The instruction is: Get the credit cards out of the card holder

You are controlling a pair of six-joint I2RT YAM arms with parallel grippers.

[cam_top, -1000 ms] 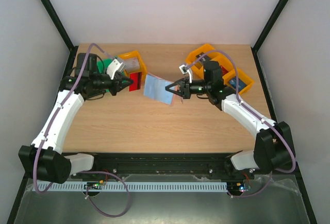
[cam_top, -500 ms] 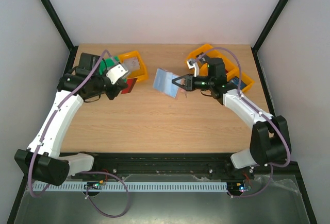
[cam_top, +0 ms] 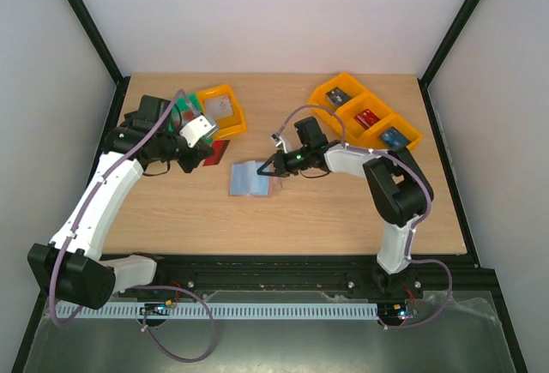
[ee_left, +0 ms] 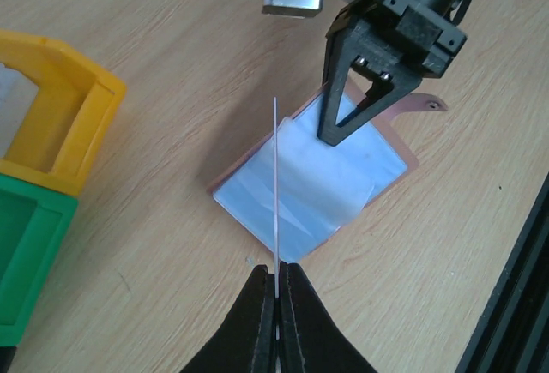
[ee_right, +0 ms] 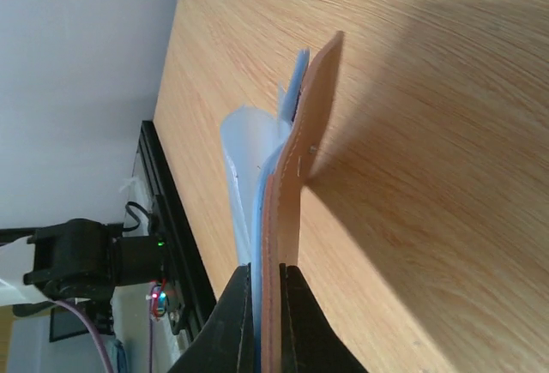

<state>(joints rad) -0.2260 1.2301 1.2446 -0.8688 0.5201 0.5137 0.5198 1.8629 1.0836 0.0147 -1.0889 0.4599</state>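
The left gripper [ee_left: 276, 279] has its fingers closed on one credit card [ee_left: 275, 176], seen edge-on, its long axis running straight out from the fingertips to 12 o'clock. In the top view this card is out of the card holder [cam_top: 251, 177], which is held open above the table [cam_top: 343, 210] near it, at 4 o'clock. The right gripper [ee_right: 268, 300] is closed on the holder's 3 o'clock edge, so probably only the left arm must move to put the card down.

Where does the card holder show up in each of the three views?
Top external: card holder mid-table, light blue inside up.
Left wrist: card holder at picture centre, open.
Right wrist: card holder edge-on, rising from bottom centre.
Shared landmark: right end effector, clamped on the holder's edge in all three.
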